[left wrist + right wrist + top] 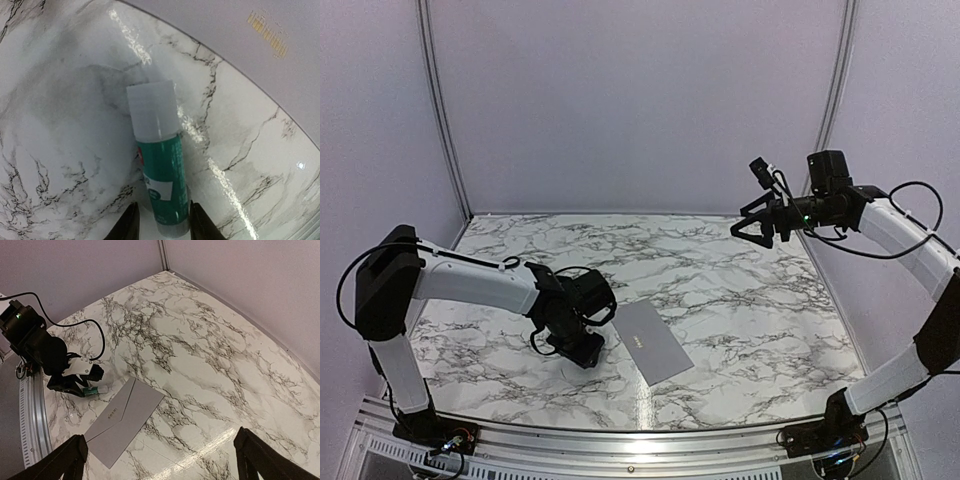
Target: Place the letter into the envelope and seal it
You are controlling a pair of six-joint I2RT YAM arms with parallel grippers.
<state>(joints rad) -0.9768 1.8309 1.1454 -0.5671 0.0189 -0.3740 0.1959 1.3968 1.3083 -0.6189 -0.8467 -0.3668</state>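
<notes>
The grey envelope [653, 342] [122, 417] lies flat on the marble table, its flap folded down. The letter is out of view. Just left of the envelope, my left gripper [582, 350] [161, 206] [75, 382] sits low over the table. A green-and-white glue tube [157, 165] [95, 390] lies on the table between its fingers [127, 222]. The jaws are open, with a thin gap showing on one side of the tube. My right gripper [750, 225] [160, 435] hangs high at the back right, wide open and holding nothing.
The marble table [720, 290] is walled by pale panels at the back and sides. A metal rail [620, 440] runs along the near edge, by the arm bases.
</notes>
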